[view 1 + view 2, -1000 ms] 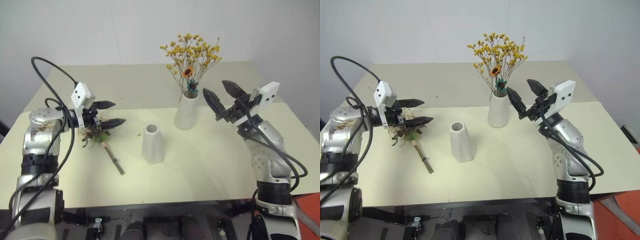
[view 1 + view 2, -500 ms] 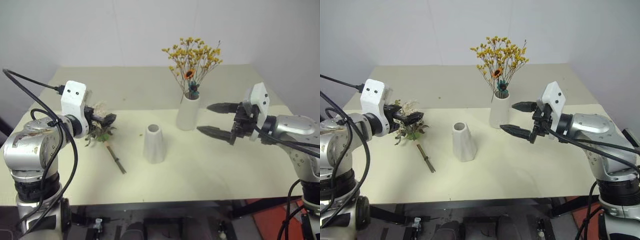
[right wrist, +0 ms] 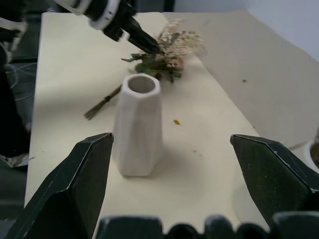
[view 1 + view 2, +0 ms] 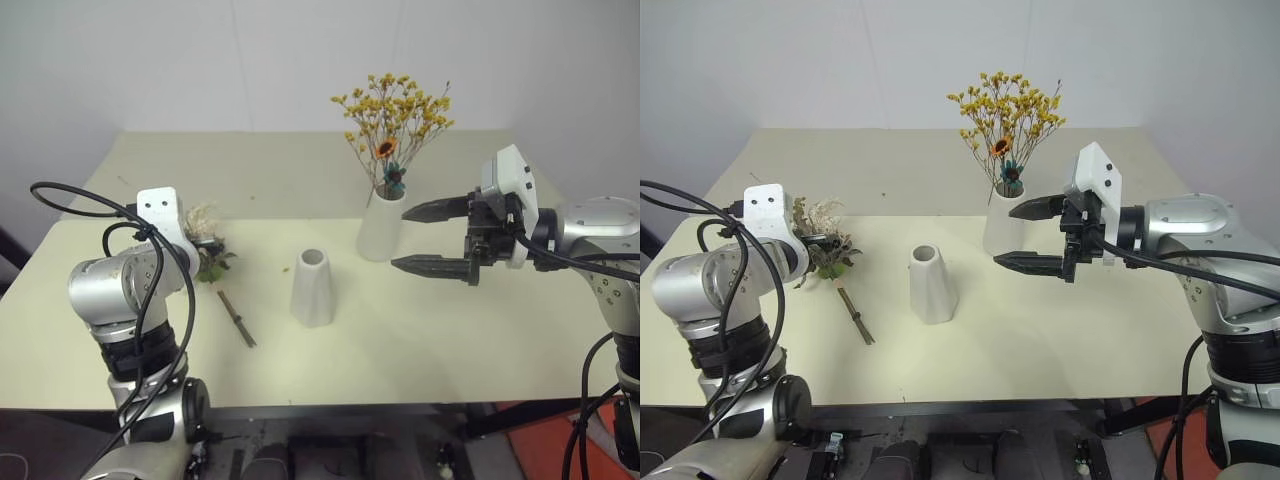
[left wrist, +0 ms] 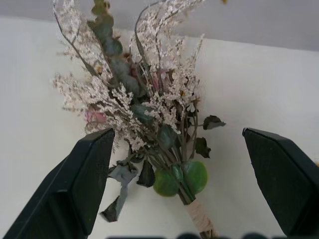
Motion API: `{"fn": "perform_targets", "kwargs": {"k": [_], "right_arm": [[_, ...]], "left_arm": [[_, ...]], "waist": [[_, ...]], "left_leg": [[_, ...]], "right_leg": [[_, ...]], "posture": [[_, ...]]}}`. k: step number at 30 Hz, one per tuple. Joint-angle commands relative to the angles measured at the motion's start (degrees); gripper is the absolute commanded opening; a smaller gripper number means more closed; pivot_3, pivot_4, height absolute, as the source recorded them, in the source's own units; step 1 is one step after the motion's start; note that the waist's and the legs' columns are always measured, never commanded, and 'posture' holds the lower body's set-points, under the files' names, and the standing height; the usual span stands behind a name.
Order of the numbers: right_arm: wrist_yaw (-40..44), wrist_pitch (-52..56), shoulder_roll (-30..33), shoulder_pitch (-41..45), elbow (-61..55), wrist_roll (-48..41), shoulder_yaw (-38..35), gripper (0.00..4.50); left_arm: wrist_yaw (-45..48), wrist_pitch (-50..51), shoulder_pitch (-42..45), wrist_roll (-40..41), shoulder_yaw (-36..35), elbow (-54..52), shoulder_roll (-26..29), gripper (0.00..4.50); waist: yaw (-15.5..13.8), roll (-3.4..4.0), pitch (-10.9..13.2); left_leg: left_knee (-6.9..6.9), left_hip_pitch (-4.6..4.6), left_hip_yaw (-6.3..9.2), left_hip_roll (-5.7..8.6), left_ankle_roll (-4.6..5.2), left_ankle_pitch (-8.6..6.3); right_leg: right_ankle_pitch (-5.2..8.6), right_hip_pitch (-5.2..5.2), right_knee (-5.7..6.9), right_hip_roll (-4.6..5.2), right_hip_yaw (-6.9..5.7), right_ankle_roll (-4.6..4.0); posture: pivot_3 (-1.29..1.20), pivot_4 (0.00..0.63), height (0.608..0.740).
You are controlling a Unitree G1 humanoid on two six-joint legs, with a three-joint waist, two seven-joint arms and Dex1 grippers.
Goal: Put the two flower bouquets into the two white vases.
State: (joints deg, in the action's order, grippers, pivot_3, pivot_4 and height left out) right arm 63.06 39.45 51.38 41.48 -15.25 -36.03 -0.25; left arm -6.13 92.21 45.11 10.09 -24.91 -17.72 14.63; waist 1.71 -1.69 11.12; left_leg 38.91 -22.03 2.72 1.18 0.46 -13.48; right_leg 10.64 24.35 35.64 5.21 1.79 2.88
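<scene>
Bouquet (image 5: pixel 149 114) flat, stem toward table's near edge

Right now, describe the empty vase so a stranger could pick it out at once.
On the pale yellow table, look near the middle, between the bouquet of pink roses and cream sprigs lying flat and the taller white vase holding yellow blossoms. The shorter white vase stands there upright. It is cone-shaped with a narrow neck, and nothing is in it.

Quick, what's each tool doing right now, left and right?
Left tool: open, holding nothing, over the pink bouquet.
Right tool: open, empty.
</scene>
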Motion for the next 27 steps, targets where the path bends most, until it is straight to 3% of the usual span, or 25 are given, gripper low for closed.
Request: {"fn": "perform_targets", "kwargs": {"k": [1, 7, 14, 20, 27], "right_arm": [[2.44, -0.80, 1.13, 2.18, -0.73, 0.69, 0.53, 4.46], [3.04, -1.76, -0.09, 3.93, 0.69, 2.66, 1.86, 4.46], [2.57, -2.29, -1.15, 3.56, 0.55, 4.20, 1.94, 4.46], [2.43, -2.32, -1.51, 3.70, 0.52, 4.71, 1.89, 4.46], [2.59, -1.93, -1.42, 4.50, 0.17, 4.25, 1.51, 4.46]], "left_arm": [[-4.33, 0.29, 1.45, 3.39, -1.85, 0.58, -2.23, 4.50], [-14.90, 0.29, 2.59, 11.24, -5.97, 5.38, -4.55, 4.50], [-31.00, 0.29, 2.02, 26.96, -8.56, 10.70, -4.93, 4.50], [-45.81, 0.29, 1.75, 44.46, -8.47, 16.13, -3.43, 4.50], [-57.11, 0.29, 2.73, 55.88, -8.84, 23.09, -0.80, 4.50]], "waist": [[-0.15, 0.00, 0.00], [-0.44, -0.04, 0.02], [-0.81, -0.05, 0.02], [-0.88, -0.05, 0.02], [-0.93, -0.05, 0.02]], "left_leg": [[-0.01, -0.01, 0.00, 0.00, -0.01, 0.00], [0.00, -0.05, 0.01, 0.00, -0.03, 0.00], [0.00, -0.08, 0.05, 0.04, -0.10, 0.02], [0.00, -0.08, 0.11, 0.07, -0.18, 0.03], [-0.01, -0.06, 0.11, 0.09, -0.32, 0.11]], "right_leg": [[0.00, 0.00, -0.01, 0.00, 0.00, 0.00], [-0.02, 0.02, -0.05, 0.01, -0.04, 0.01], [-0.03, 0.03, -0.05, 0.06, -0.06, 0.01], [-0.18, 0.03, -0.05, 0.09, -0.05, -0.21], [-0.18, 0.04, 0.01, 0.06, -0.06, -0.20]], "posture": [[0.00, 0.150, 0.740], [0.00, 0.150, 0.740], [0.00, 0.150, 0.740], [0.00, 0.150, 0.740], [0.00, 0.150, 0.740]]}}
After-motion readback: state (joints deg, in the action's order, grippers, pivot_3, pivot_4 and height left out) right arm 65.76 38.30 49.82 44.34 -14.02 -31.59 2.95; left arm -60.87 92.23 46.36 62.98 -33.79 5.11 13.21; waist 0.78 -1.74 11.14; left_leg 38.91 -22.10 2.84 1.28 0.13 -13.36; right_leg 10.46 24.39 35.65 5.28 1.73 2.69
